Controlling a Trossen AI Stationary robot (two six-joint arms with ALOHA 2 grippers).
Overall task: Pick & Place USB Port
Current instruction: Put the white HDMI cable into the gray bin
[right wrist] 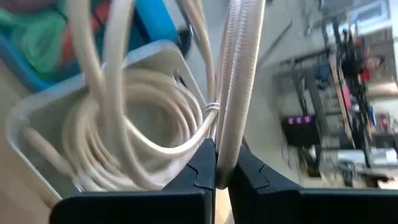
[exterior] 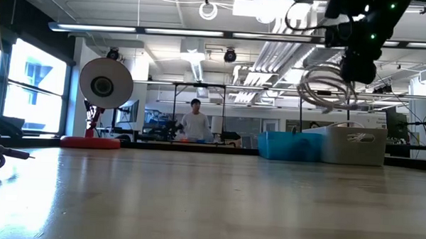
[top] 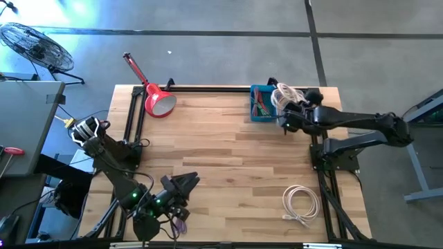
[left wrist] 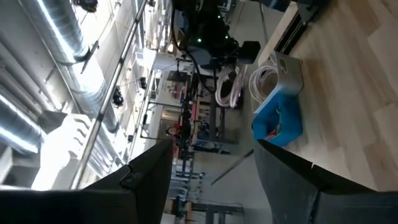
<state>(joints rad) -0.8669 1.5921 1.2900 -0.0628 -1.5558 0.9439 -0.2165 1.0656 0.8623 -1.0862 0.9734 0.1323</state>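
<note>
Pale wood runs the whole length of the table, and from where I stand the job looks partly done. At the far edge sit two bins side by side: a blue bin holding colourful bits, and just beside it a grey bin that already has coiled white cable lying in it. One more white cable coil lies loose on the near right of the table, well apart from the bins, so I judge at least that one is left to fetch.

The right arm reaches across to the bins, and the right gripper hangs above the grey bin with a looped cable dangling from it, clear of the bin's rim in the low view. Its fingers are pressed nearly together, pinching a strand of that pale cable between their tips. To my eye this is the placing step: the loop is over the bin but not yet let go.

The left arm waits folded at the near left of the table; the left gripper points level toward the room with its fingers spread wide and nothing between them.
</note>
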